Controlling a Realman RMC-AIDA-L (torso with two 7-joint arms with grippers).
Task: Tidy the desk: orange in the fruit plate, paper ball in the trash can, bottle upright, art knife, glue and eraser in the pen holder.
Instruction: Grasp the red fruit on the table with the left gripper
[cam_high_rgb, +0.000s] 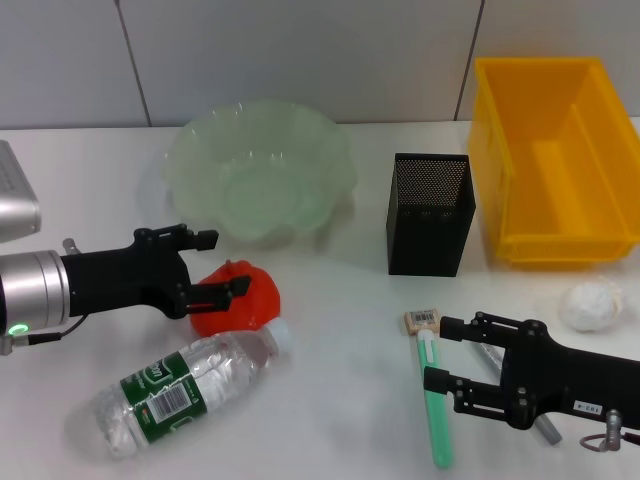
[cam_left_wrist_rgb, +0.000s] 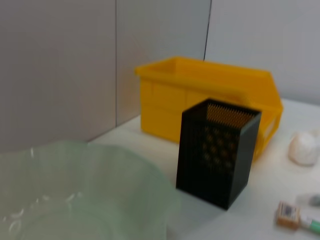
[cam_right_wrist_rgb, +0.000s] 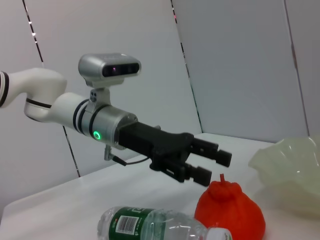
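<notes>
Black jaws on your left gripper (cam_high_rgb: 214, 264) are spread apart, hovering just above the orange (cam_high_rgb: 236, 298); the right wrist view makes that gap clear. The bottle (cam_high_rgb: 185, 388) lies on its side on the tabletop (cam_high_rgb: 330, 340) right below. Your right gripper (cam_high_rgb: 442, 352) sits low, jaws apart too, beside the green glue stick (cam_high_rgb: 435, 412) and eraser (cam_high_rgb: 422, 320). Only the head view catches that. Behind: fruit plate (cam_high_rgb: 330, 150), pen holder (cam_high_rgb: 430, 213), trash can (cam_high_rgb: 552, 160), with the paper ball (cam_high_rgb: 590, 304) near it.
</notes>
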